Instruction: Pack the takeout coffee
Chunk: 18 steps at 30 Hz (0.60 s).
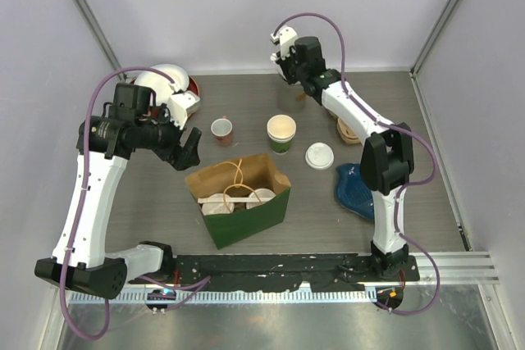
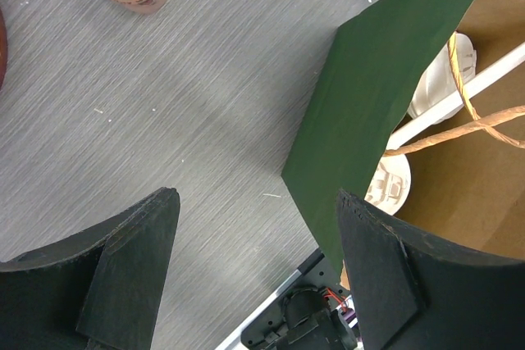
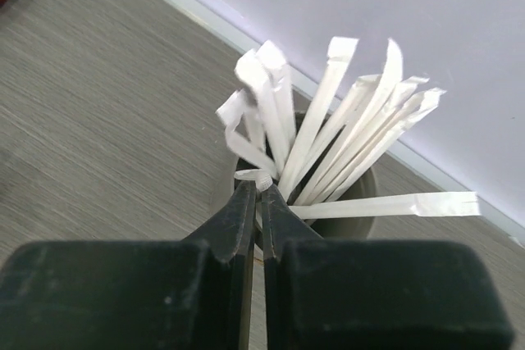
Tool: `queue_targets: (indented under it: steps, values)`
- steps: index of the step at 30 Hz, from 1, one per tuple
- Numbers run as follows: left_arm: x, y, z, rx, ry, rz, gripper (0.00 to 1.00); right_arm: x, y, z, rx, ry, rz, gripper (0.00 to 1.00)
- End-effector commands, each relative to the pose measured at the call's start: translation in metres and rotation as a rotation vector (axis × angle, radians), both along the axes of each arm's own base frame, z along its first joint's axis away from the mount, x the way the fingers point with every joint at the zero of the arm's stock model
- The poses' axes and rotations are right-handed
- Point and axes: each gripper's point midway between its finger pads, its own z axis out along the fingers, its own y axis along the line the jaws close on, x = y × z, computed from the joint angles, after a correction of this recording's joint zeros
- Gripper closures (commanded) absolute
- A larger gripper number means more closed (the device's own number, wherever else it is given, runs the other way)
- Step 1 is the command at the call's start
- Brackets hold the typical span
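Pinching flat white straw (image 3: pixel 253 176), right hand (image 3: pixel 257 190)

bag (image 1: pixel 250 223) green | cup (image 1: pixel 280 133) green, cream inside | lid (image 1: pixel 319 156) white | straws (image 3: pixel 316 116) white

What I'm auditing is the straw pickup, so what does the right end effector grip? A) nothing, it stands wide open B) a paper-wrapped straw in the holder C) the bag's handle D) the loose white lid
B: the right wrist view shows the right end effector pinched on a paper-wrapped straw standing in the dark holder.
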Motion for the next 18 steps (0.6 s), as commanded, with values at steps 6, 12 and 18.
queue_targets:
  steps: [6, 12, 18]
  values:
    - [-0.001, -0.001, 0.01, -0.015, -0.03, -0.013, 0.19, -0.027, -0.019, 0.093, 0.117, -0.103, -0.062, 0.99]
    - [0.0, 0.0, 0.008, -0.012, -0.025, -0.005, 0.19, -0.054, -0.028, 0.147, 0.177, -0.173, -0.049, 0.99]
    - [0.0, -0.001, 0.01, -0.019, -0.032, 0.0, 0.19, -0.079, -0.039, 0.18, 0.196, -0.204, -0.041, 0.99]
